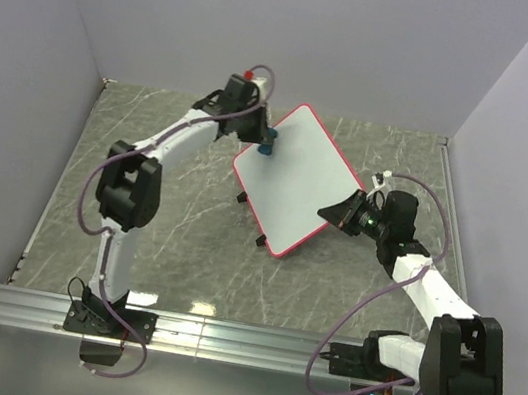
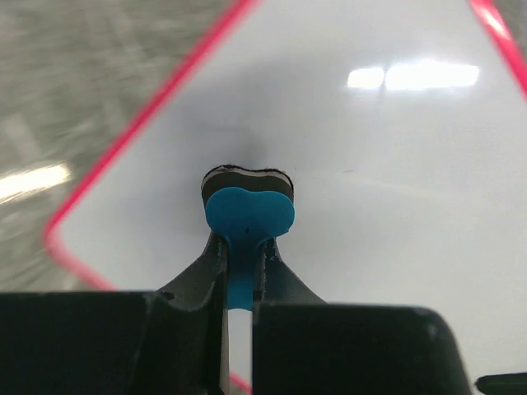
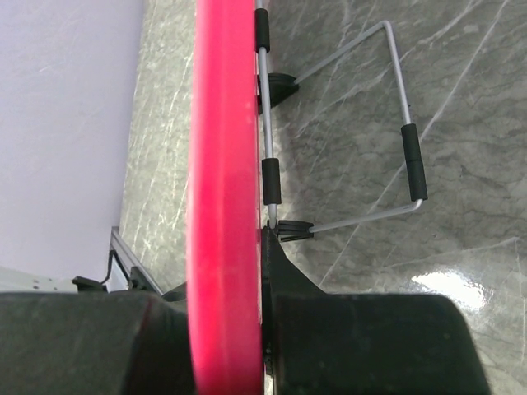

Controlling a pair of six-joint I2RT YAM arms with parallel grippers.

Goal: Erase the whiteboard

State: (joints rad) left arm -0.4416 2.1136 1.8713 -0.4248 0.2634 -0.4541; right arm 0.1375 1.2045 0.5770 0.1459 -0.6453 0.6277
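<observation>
Slipping is my main worry: the whiteboard (image 1: 293, 177) is held up by my right end effector over the middle of the worktop (image 1: 177, 234), and if I press the blue eraser (image 2: 247, 210) too hard near the far left edge, the board may twist out of the grip or tip over. My left end effector (image 2: 241, 255) is clenched on the eraser handle, with the arm stretched forward and the pad touching the white surface. The right end effector (image 1: 334, 212) reaches in from the right side and grasps the red rim (image 3: 222, 164).
</observation>
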